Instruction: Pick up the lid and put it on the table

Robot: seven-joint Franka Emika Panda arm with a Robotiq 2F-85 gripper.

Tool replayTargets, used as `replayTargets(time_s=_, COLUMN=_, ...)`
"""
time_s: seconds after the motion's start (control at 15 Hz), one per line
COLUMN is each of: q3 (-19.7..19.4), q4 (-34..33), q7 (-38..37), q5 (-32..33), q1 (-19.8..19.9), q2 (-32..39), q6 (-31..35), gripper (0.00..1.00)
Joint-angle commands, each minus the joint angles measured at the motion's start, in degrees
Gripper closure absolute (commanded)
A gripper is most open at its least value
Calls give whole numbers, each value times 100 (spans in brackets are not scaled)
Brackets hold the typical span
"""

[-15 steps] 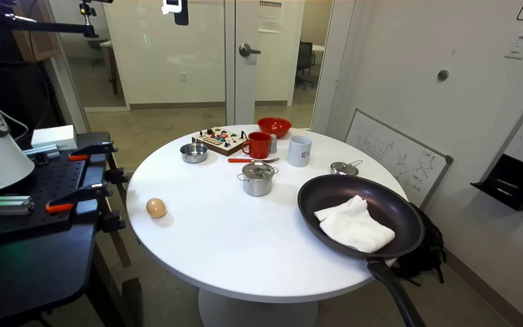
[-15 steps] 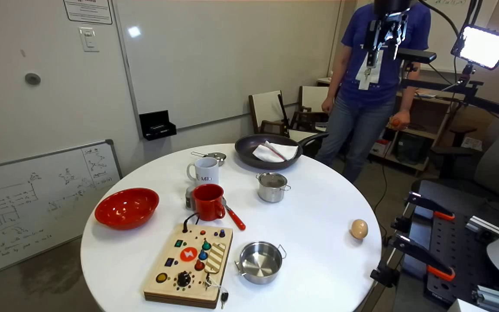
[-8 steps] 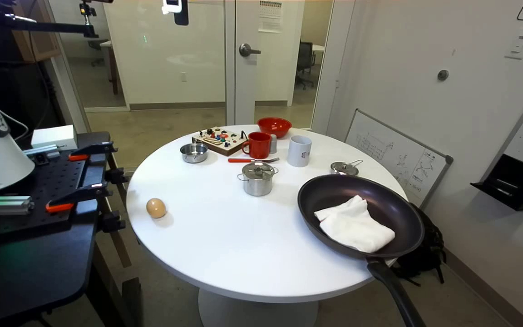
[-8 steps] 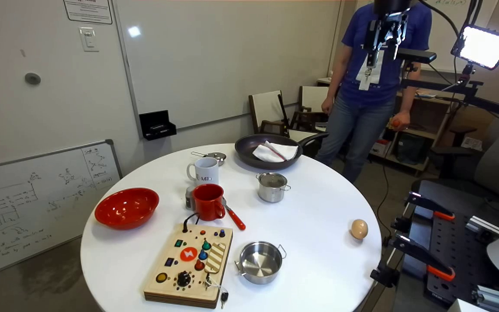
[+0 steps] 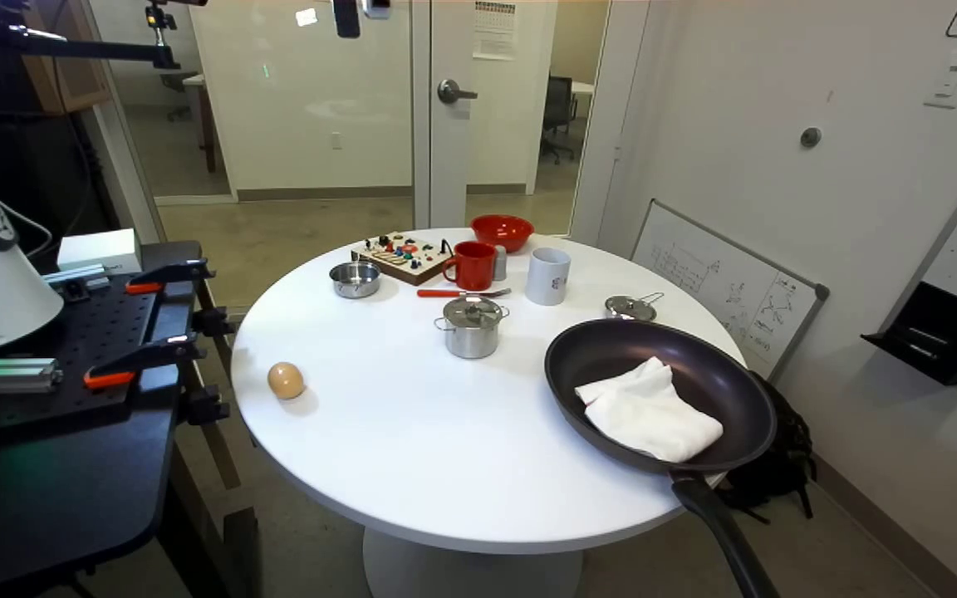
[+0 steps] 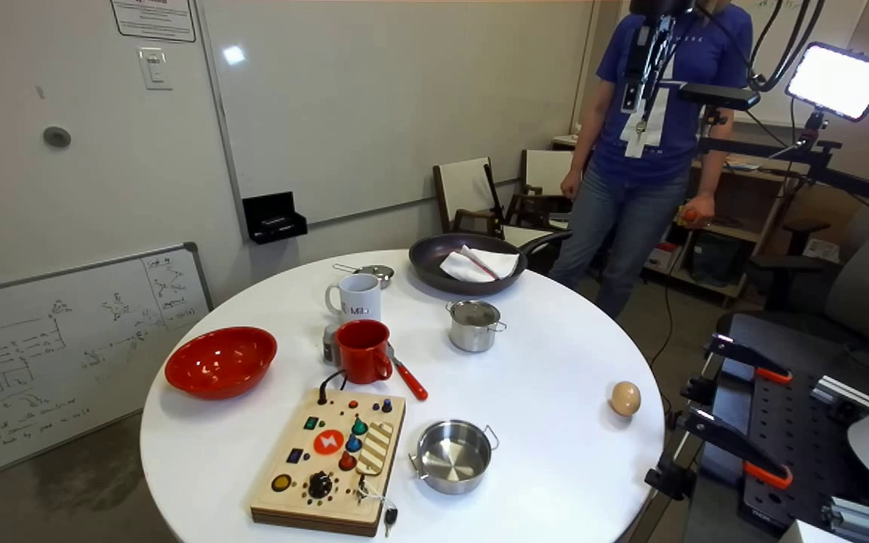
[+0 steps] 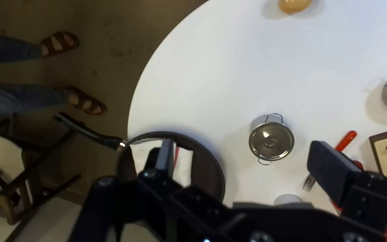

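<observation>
The lid [image 5: 473, 311] is a round silver-grey metal disc with a small handle. It lies on top of the small steel pot [image 5: 472, 339], and it also shows in an exterior view [image 6: 474, 310] and in the wrist view [image 7: 271, 141]. The pot stands on the round white table [image 5: 395, 448]. My gripper [image 7: 242, 159] is open and empty, high above the table. In the wrist view, the lid appears between and slightly beyond the fingers. The gripper also shows at the top of an exterior view [image 6: 637, 94]; in an exterior view [image 5: 354, 18] only its tip shows.
A black pan [image 5: 566, 365] with a white cloth [image 5: 653, 411] is beside the pot. A fork [image 7: 344, 141], white mug [image 5: 547, 276], red mug [image 5: 473, 266], steel bowl [image 6: 453, 456], button board [image 6: 329, 460] and egg [image 5: 286, 380] are on the table. A person [image 6: 631, 188] stands behind the pan.
The gripper has moved and turned: its tip shifted right in an exterior view, and it shifted slightly left in an exterior view, with its fingers seen more edge-on. The table objects look unmoved.
</observation>
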State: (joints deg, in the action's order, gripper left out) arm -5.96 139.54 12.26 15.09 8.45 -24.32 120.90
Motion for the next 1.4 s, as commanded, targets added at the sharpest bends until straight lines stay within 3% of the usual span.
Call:
replayTargets(time_s=0.0, q3=-353, q4=-81, q7=999, q5=-379, q1=-418, q2=394, q6=740, gripper=0)
replayTargets(time_s=0.33, q3=-663, q4=-116, q7=2549, q5=-1825, q1=-1079, q2=1224, q6=1766, gripper=0)
replayTargets(time_s=0.6, q3=-496, q4=-179, q7=3979, q5=-2938, q1=-1341, q2=1869, q6=1683, gripper=0)
replayTargets(time_s=0.8, q3=-290, q4=-426, q7=4873, q5=-3159, q1=-1234, q2=2538, q6=1423, gripper=0)
replayTargets(time_s=1.07, q3=73, q4=-908, q7=5022, q5=-2958, q1=-944, q2=3408, q6=1305, gripper=0)
replayTargets(time_s=1.33, q3=281, q4=-1619, q7=3569, q5=-2715, q1=-796, q2=4152, q6=1301, gripper=0)
